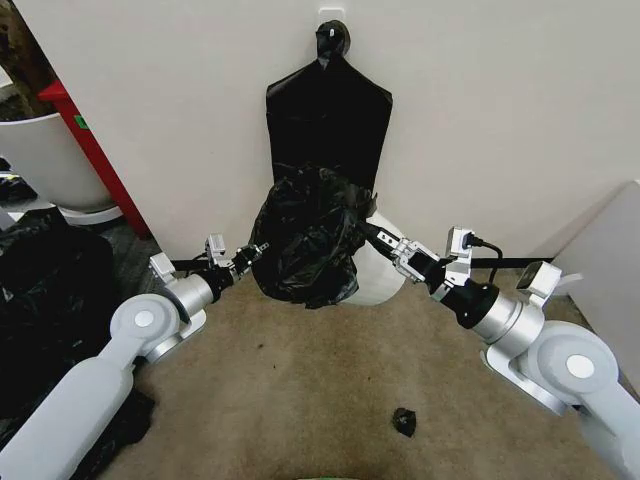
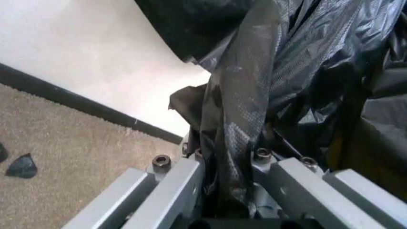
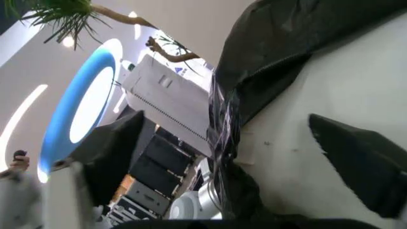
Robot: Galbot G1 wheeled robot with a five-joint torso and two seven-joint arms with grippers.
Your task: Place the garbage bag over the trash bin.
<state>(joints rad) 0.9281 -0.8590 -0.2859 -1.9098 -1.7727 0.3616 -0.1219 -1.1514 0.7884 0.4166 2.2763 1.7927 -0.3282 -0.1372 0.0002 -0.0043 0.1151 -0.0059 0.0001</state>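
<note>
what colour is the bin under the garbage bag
Cream-white: the trash bin shows beside the black garbage bag, best in the head view.

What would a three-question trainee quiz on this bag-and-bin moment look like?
1. True or false: the garbage bag lies flat on the carpet.
2. Which gripper's jaws are closed on bag plastic in its own wrist view? A) left gripper B) neither
3. Fill in: the trash bin shows cream-white at the bag's ____ side (robot's own).

Key: 1 false, it is bunched up over the bin by the wall; 2 A; 3 right, near the right gripper.
</note>
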